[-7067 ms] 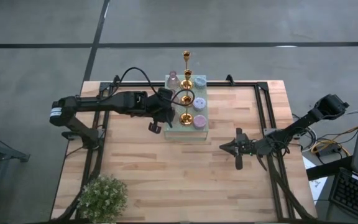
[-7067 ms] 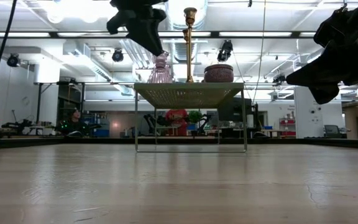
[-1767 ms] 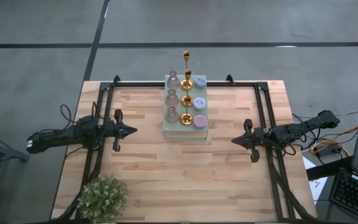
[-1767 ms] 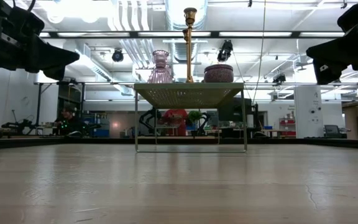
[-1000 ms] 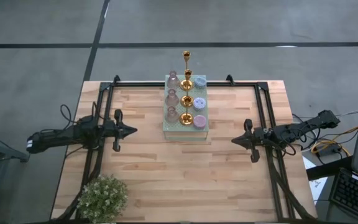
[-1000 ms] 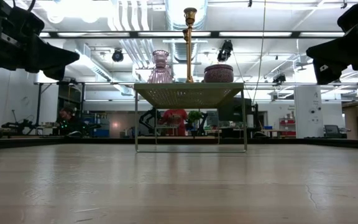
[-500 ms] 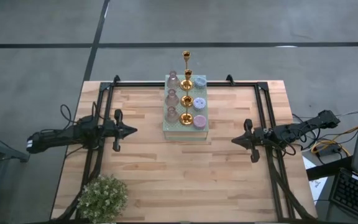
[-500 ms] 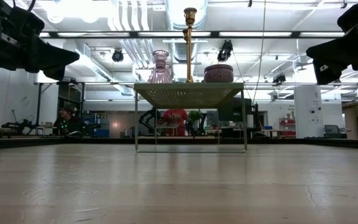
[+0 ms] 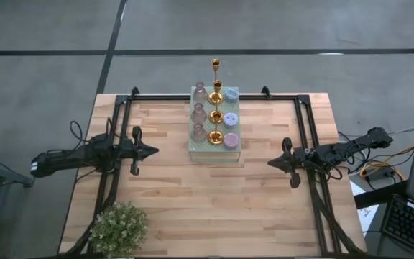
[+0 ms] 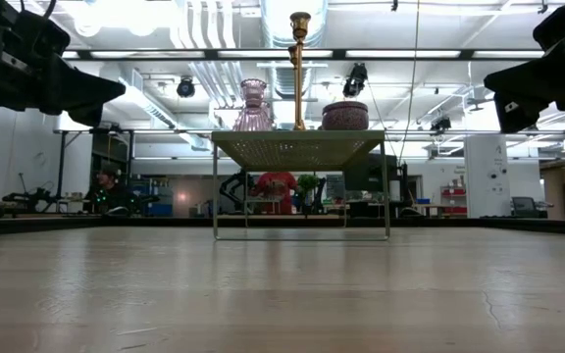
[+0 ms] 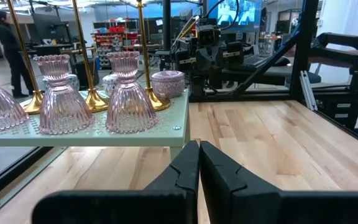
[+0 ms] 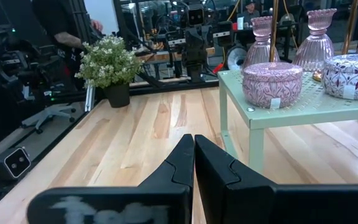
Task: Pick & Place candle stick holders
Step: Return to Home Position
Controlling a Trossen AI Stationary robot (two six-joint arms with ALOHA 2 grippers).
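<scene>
left tool (image 11: pixel 199 147) fingers together | right tool (image 12: pixel 193 138) fingers together | ribbed pink glass holders (image 11: pixel 129 94) on perforated green shelf (image 11: pixel 73 139)

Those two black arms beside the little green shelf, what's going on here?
Nothing is being handled right now. The left gripper and right gripper sit shut and empty at opposite sides of the table. The candle stick holders stand on the green shelf as a pink glass row, a gold row and a lavender row. A potted plant sits at one corner.
</scene>
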